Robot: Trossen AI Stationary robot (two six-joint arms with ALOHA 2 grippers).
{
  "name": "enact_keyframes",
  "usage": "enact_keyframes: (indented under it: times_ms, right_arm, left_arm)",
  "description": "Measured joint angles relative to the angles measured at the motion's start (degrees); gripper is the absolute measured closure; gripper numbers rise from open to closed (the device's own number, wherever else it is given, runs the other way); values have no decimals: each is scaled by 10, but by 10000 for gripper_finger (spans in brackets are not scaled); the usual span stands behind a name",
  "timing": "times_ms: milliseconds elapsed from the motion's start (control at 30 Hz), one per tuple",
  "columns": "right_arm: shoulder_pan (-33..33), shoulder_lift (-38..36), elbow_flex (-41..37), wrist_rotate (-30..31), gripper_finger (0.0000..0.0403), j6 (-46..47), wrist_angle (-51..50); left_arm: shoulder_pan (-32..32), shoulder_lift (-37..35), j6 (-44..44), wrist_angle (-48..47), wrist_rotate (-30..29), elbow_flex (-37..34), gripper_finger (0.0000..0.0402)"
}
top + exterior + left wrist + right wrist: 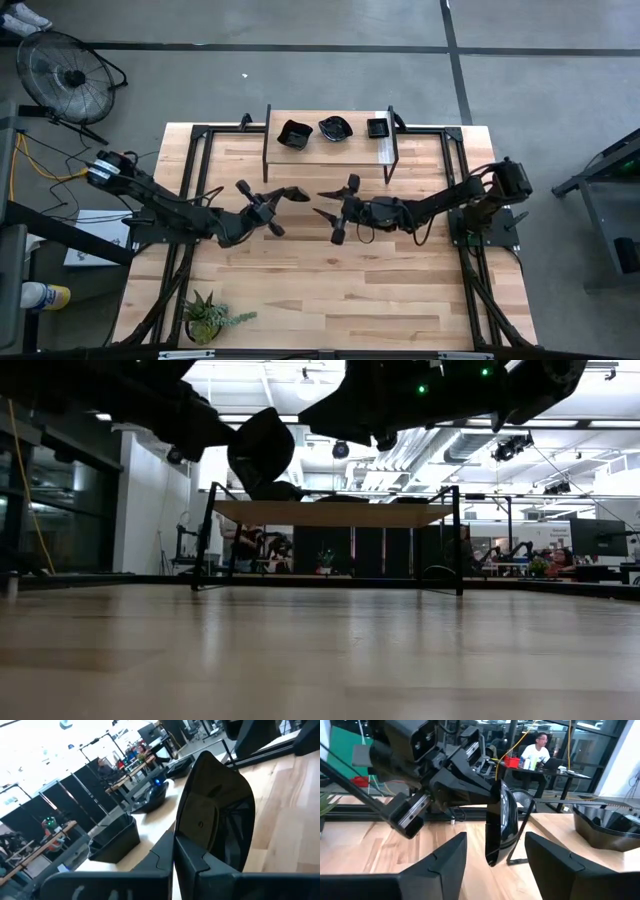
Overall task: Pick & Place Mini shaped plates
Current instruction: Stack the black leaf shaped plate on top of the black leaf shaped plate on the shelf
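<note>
Apparently mid-handover, my left gripper (290,192) was clamped shut on one glossy black wavy-edged mini plate (501,822), holding it on edge above the wooden table (330,290) so the right gripper (325,213), jaws part open around it and gripping nothing, could take it. I counted three black dishes (335,129) on the raised wooden shelf (355,150), one plate in hand, two grippers.

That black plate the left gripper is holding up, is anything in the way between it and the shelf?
Nothing visible blocks it. The left gripper is shut on the black plate, in the air over bare table. The shelf lies beyond, with three plates on it. The right gripper, open, faces the plate from the other side.
</note>
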Motion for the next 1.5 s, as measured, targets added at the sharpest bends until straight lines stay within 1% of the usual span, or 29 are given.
enact_keyframes:
  times_ms: [133, 267, 333, 467, 533, 700, 867, 1000, 1167, 1400, 1500]
  right_arm:
    - [-13, 0, 0, -13, 204, 12, 1]
    - [-20, 0, 0, -7, 203, 11, 6]
    - [-23, 0, 0, -4, 203, 10, 7]
    - [-27, 0, 0, -1, 204, 13, 6]
    - [-27, 0, 0, 11, 209, 16, 4]
    - [-27, 0, 0, 43, 230, 12, 3]
    - [-27, 0, 0, 45, 255, 18, -7]
    - [-27, 0, 0, 45, 267, 24, -11]
    - [-27, 0, 0, 59, 269, 23, -11]
    - [-27, 0, 0, 97, 270, 24, -2]
    - [-27, 0, 0, 104, 270, 24, 8]
  left_arm:
    - [17, 8, 23, 11, 17, 12, 401]
    - [33, 22, 56, 12, 45, 38, 401]
    - [39, 33, 71, 12, 49, 51, 401]
    - [44, 54, 85, 11, 46, 70, 401]
    - [46, 63, 85, 10, 43, 76, 401]
    - [46, 74, 84, 11, 33, 80, 401]
    - [46, 74, 81, 25, 21, 80, 401]
    - [46, 74, 103, 40, 19, 85, 401]
    - [46, 78, 132, 40, 14, 101, 401]
    - [46, 89, 155, 39, 1, 116, 401]
    - [46, 97, 157, 43, -26, 116, 401]
